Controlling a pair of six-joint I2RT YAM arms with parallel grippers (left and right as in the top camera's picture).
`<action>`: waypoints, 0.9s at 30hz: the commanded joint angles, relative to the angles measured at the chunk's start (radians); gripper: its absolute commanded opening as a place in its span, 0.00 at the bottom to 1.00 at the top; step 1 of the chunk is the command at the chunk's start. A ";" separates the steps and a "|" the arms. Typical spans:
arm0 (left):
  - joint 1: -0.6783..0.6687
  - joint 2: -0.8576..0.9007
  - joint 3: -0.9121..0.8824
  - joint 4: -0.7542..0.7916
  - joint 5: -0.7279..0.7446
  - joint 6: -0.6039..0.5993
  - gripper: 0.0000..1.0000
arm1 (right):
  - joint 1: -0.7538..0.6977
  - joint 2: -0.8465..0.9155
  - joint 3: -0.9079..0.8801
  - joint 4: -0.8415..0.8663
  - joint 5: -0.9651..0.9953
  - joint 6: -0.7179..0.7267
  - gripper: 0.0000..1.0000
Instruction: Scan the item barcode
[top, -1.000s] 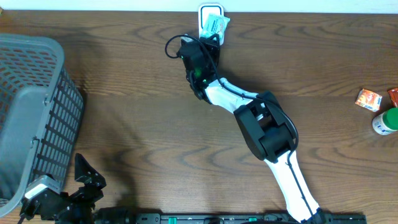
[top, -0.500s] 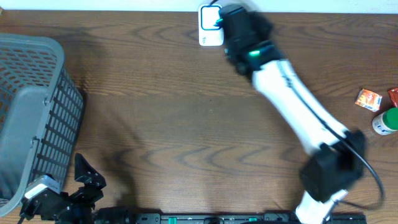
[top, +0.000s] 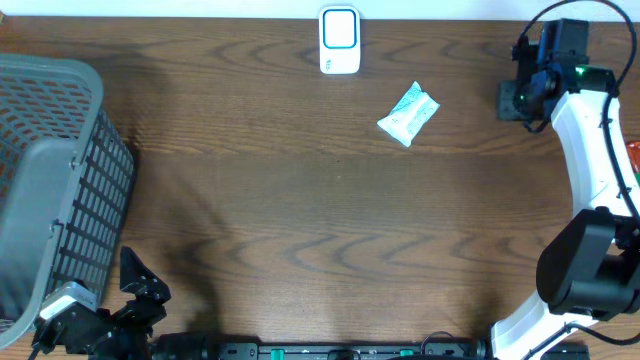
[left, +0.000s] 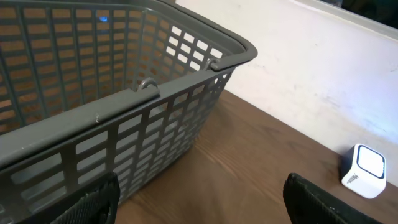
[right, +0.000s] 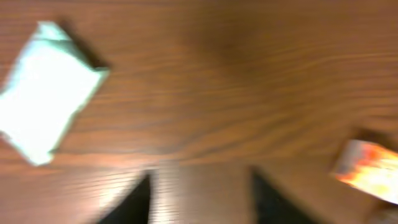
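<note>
The item, a pale green packet (top: 408, 113), lies flat on the wooden table, right of and below the white barcode scanner (top: 340, 40) at the far edge. In the blurred right wrist view the packet (right: 48, 93) shows at the left. My right gripper (top: 524, 90) hovers near the far right edge, well right of the packet; its jaws (right: 202, 190) are open with only bare wood between them. My left gripper (top: 145, 280) rests at the near left corner, open and empty (left: 214, 199), facing the scanner (left: 367, 171).
A grey mesh basket (top: 60, 160) fills the left side of the table, close to the left gripper (left: 124, 93). An orange box (right: 365, 168) lies just right of the right gripper. The wall runs along the table's far edge.
The right arm has swung from the scanner to the far right. Its jaws have opened, and the packet it held at the scanner now lies loose on the table.
</note>
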 joint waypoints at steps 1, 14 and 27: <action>-0.005 -0.008 -0.002 0.001 0.006 -0.009 0.84 | 0.074 0.016 -0.017 0.029 -0.212 0.149 0.99; -0.005 -0.008 -0.002 0.001 0.006 -0.009 0.84 | 0.325 0.257 -0.011 0.113 0.127 0.924 0.99; -0.005 -0.008 -0.002 0.001 0.006 -0.009 0.84 | 0.396 0.294 0.081 0.182 0.263 1.054 0.99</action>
